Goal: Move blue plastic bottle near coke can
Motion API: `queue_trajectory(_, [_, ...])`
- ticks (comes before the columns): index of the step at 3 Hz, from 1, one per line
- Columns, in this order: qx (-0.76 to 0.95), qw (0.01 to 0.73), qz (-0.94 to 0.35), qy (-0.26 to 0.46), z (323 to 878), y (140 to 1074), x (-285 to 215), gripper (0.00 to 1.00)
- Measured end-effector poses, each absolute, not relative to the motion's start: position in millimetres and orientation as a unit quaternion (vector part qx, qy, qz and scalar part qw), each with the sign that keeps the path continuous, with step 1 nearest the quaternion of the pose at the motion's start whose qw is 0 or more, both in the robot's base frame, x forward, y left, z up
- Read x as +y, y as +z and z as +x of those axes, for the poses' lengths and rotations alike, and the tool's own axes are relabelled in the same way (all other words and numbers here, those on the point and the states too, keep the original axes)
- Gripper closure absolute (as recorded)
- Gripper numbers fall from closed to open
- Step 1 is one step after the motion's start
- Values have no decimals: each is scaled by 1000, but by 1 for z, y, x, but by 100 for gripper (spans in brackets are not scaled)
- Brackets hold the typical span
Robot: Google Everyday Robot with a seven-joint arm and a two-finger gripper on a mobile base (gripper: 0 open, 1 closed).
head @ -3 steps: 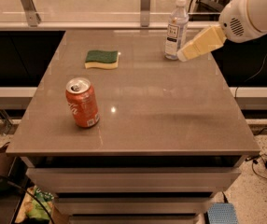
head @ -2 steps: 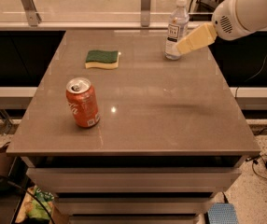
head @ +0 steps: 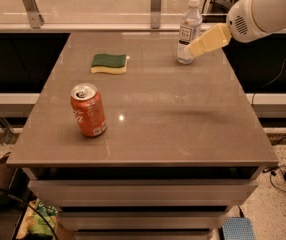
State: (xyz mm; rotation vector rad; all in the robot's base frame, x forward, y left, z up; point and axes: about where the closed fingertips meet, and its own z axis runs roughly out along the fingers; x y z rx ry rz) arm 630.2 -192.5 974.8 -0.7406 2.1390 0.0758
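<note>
1. One relation governs the coming move. The blue plastic bottle (head: pixel 187 29) stands upright at the far right of the table (head: pixel 183 134), long axis vertical. The gripper (head: pixel 193 49) comes at it from the right, its tan end lying across the bottle's lower body in the picture.
2. Gripper state: cannot tell whether it is apart or clamped on the bottle, because the tan part covers the contact zone. Contact is neither confirmed nor ruled out.
3. Single arm (head: pixel 268 9) only. Its white housing sits at far right and reaches left and slightly downward toward the bottle.
4. The coke can (head: pixel 88 110) stands upright at near left, well apart from the bottle. From the gripper it lies left and nearer, on a diagonal across the table. Judgement: the carry must run along that diagonal.
5. The sponge (head: pixel 109 63) lies flat at far left of centre, on the far side of that diagonal. It is judged close to the path, not on it.
6. Hidden or unclear:
   - The bottle's lower right side is behind the gripper.
   - The arm is cut off at the right and top edges.
   - The bottle's clear wall is hard to separate from the background.
</note>
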Motion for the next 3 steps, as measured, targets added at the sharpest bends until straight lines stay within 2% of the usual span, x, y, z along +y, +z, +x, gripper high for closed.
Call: queue_trajectory(3, [831, 504, -229, 52, 701, 981, -196, 0])
